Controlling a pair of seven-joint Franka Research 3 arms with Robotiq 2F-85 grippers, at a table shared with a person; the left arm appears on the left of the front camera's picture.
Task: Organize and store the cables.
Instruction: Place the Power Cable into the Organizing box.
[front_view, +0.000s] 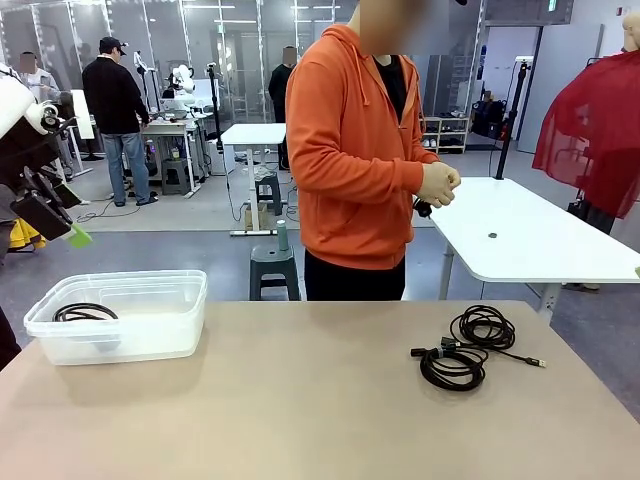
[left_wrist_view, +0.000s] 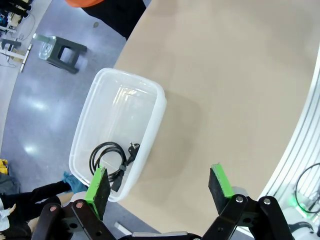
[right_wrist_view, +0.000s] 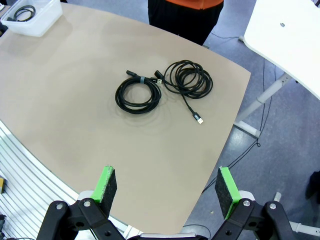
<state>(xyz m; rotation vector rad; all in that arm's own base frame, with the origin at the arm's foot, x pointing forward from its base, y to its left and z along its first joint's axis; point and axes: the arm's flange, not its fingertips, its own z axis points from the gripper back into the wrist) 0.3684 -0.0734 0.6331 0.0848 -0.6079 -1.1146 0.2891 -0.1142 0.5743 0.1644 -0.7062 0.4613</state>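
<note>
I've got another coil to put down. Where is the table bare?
The wide middle of the table, between the clear bin at the left and the two coiled cables at the right, is bare, as is the near edge. It is crowded around those coils; the bin already holds one cable.

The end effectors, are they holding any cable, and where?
Nothing. The left end effector and right end effector are open and empty; the two coiled cables lie untouched on the table.
</note>
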